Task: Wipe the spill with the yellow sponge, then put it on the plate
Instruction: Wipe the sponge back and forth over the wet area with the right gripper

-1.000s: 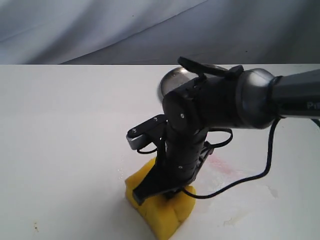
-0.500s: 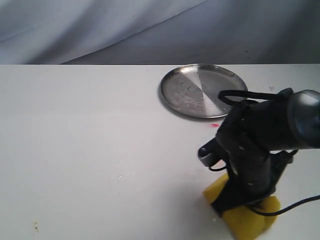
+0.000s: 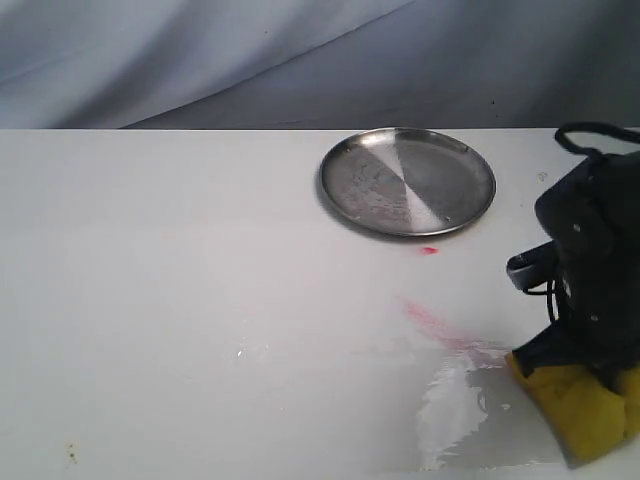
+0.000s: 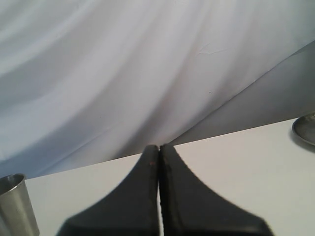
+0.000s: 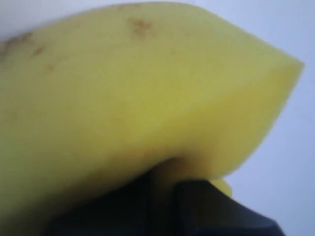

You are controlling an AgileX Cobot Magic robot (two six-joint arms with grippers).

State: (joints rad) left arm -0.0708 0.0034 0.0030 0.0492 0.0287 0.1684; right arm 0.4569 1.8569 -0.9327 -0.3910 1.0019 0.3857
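- The right pincer (image 3: 572,362) has swept across the counter (image 3: 150,250). A second ago it stood near the middle front; now it is at the far right edge of the exterior view, dragging the yellow sponge (image 3: 580,415) with it.
- A wet, glossy smear (image 3: 450,400) and a pink-red streak (image 3: 435,325) now lie bare where the arm covered them before. I cannot pick out a rounded amber puddle any more, so I judge the spill is spread thin or soaked up and the wiping stroke is about done.
- The plate (image 3: 408,180) sits empty, well apart from the sponge at the back of the counter. That step is not yet done.
- The right pincer is clenched on the sponge, pinching its top so the foam bulges in the right wrist view; the sponge's underside presses on the counter.
- The sponge's nearest corner points back toward the streak. It looks roughly square and is partly cut off, so its long axis is hard to call; it seems to run from that corner toward the front right.
- The left pincer (image 4: 159,187) hangs aside, jaws pressed together, empty.
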